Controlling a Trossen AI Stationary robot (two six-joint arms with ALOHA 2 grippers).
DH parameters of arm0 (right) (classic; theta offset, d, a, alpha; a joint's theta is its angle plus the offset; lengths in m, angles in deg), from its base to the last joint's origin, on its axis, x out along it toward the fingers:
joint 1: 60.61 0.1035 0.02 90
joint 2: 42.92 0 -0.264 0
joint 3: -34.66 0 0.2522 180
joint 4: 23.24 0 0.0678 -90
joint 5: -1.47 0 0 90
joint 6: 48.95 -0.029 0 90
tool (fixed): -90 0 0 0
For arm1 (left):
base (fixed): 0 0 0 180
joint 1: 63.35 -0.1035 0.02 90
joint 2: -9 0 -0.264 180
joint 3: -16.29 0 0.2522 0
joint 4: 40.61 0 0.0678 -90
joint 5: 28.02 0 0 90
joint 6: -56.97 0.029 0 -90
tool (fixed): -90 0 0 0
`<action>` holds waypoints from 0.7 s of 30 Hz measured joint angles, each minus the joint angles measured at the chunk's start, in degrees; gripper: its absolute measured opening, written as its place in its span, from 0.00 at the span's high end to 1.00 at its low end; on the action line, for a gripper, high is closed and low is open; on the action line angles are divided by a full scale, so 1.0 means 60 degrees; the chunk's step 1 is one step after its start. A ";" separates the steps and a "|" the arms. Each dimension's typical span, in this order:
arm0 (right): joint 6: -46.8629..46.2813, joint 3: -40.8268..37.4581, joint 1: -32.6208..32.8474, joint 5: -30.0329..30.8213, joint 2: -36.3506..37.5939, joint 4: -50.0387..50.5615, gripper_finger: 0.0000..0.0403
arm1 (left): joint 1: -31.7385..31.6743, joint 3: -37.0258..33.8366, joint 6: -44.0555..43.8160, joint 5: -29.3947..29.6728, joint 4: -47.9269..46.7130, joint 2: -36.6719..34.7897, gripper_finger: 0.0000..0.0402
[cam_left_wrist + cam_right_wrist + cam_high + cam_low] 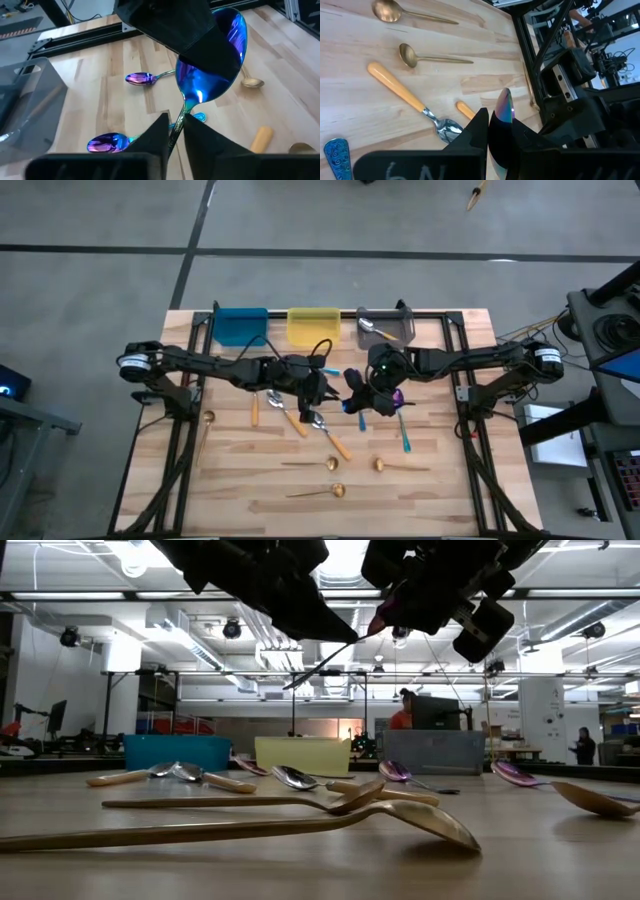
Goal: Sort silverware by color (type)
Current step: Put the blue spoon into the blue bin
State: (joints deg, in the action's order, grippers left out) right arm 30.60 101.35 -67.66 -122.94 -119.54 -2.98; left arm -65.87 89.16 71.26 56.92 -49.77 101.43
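While the right end effector clenches one iridescent purple-blue spoon (212, 65) mid-air, I see bare wooden worktop (440, 480) toward its near edge.

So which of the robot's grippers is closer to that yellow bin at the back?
Left. The left gripper hangs just in front of the yellow bin, almost in line with it. The right gripper sits further off to the side, more in front of the gray bin.

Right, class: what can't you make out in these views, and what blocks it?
Iridescent spoon: high view, mostly hidden under the left gripper and right gripper.
Bins' insides: low view, the blue bin and gray bin walls block them.
Distant person: low view, too small for detail.
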 joint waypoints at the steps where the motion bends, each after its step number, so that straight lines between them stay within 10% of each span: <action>1: 0.0000 0.0000 0.0000 -0.0005 0.0000 0.0000 0.97 | 0.0000 0.0000 0.0088 0.0001 0.0000 0.0008 0.85; 12: -0.0004 0.0000 0.0004 -0.0020 0.0004 -0.0215 0.97 | -0.0197 0.0000 0.0541 0.0011 0.0157 0.0511 0.67; 21: -0.0017 0.0000 -0.0006 -0.0054 0.0007 -0.0139 0.97 | -0.0159 -0.0004 0.0652 0.0192 0.0090 0.0462 0.89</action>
State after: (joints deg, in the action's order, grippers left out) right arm 30.50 101.35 -67.69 -123.27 -119.50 -3.81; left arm -66.83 89.14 75.17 58.07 -49.23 104.20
